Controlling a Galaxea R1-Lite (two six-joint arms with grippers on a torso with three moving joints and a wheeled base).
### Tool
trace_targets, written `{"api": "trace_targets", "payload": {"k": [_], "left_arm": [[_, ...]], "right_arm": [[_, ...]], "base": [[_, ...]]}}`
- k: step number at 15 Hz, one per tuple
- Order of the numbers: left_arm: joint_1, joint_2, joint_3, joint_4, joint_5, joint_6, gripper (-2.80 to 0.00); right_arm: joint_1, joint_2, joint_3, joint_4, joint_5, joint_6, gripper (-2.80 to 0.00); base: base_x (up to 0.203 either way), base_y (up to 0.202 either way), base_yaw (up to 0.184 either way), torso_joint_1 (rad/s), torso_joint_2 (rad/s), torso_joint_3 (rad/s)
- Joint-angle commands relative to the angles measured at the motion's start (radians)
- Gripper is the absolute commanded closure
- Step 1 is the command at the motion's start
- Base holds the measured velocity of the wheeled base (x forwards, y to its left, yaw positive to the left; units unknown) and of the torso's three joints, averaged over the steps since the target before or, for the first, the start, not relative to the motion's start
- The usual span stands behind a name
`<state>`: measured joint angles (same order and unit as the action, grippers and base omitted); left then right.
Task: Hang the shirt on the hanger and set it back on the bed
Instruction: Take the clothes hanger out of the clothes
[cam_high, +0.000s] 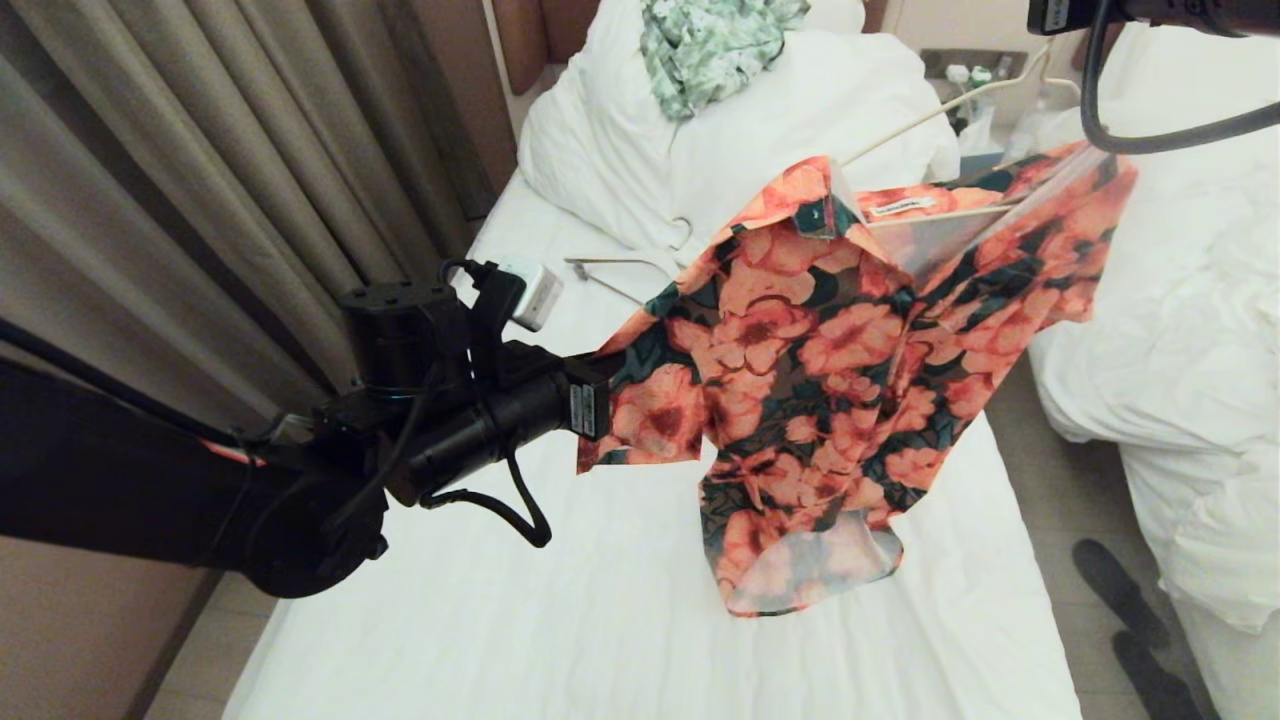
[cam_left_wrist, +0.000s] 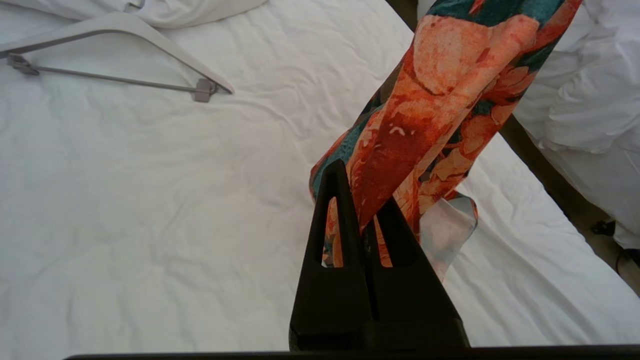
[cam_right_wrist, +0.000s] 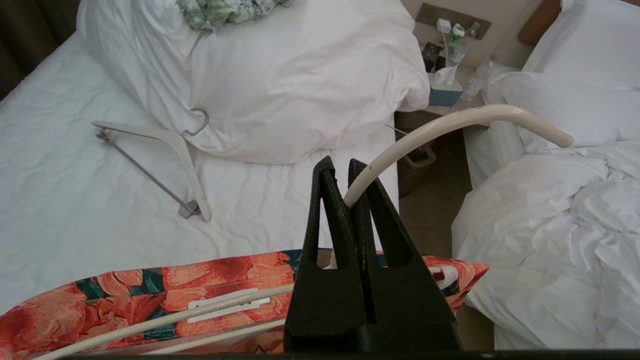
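Hanging underway: shirt (cam_high: 830, 370) sleeve is pinched by left gripper (cam_left_wrist: 362, 210), hanger (cam_right_wrist: 450, 125) hook by right gripper (cam_right_wrist: 345, 185); sleeve must be released next.

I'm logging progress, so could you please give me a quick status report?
Left gripper shut on shirt sleeve; right gripper shut on hanger hook. Shirt aloft over bed. Thicker hanger lies beyond.

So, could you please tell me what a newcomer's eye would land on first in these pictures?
The flowered shirt stands out, held in the air above the white bed. The left pincer is shut on its cloth at one side, while the right pincer grips the cream hanger by its hook. A second, thicker hanger lies on the sheet by the pillow heap.
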<state>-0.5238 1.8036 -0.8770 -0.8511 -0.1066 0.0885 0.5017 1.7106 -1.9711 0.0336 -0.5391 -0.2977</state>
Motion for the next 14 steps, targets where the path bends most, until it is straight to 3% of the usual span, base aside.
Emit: {"api": "trace_targets", "payload": {"k": [1, 3, 4, 10, 14], "left_arm": [[-0.001, -0.004, 0.0, -0.011, 0.001, 0.0, 0.0], [-0.001, -0.011, 0.004, -0.014, 0.001, 0.002, 0.0], [0.001, -0.022, 0.009, -0.013, 0.001, 0.003, -2.8], [0.026, -0.146, 0.035, -0.003, -0.044, 0.004, -2.8], [0.194, -0.135, 0.004, -0.004, -0.127, 0.004, -2.8]], "right_arm": [[0.0, 0.0, 0.0, 0.0, -0.004, -0.001, 0.0], [0.0, 0.001, 0.0, 0.001, -0.002, -0.001, 0.0], [0.0, 0.003, 0.0, 0.001, -0.004, -0.001, 0.0], [-0.018, 0.024, 0.0, 0.0, -0.004, -0.001, 0.0], [-0.014, 0.03, 0.0, 0.0, -0.004, -0.003, 0.0]], "base": [[0.0, 0.0, 0.0, 0.0, 0.0, 0.0], [0.0, 0.0, 0.0, 0.0, 0.0, 0.0], [0.0, 0.0, 0.0, 0.0, 0.0, 0.0], [0.0, 0.0, 0.0, 0.0, 0.0, 0.0], [0.0, 0.0, 0.0, 0.0, 0.0, 0.0]]}}
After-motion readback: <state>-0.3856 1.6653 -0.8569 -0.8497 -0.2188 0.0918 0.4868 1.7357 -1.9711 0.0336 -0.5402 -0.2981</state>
